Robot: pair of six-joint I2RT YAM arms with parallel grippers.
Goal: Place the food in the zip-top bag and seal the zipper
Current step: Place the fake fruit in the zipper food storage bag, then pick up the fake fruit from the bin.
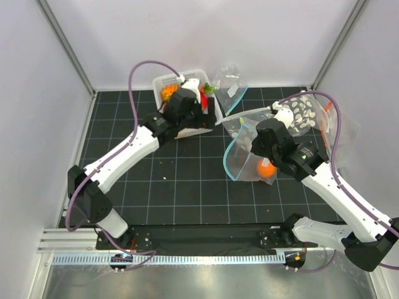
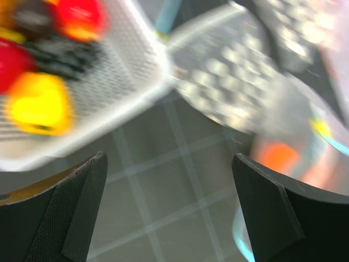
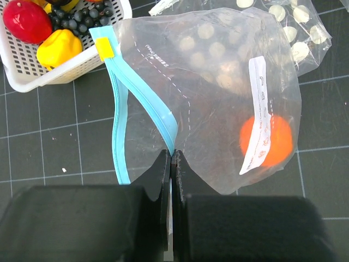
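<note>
The clear zip-top bag lies on the mat, its mouth gaping, with one orange fruit inside. My right gripper is shut on the teal zipper strip at the mouth's edge. In the top view this bag holds the orange under my right gripper. A red apple and a yellow bell pepper sit in the white basket. My left gripper is open and empty above the mat, between the basket and the bag. That view is blurred.
The white basket stands at the back centre and also holds dark grapes and a pineapple. Dotted clear bags lie at the back right, partly under the plain bag. A small printed bag lies behind. White walls enclose the mat.
</note>
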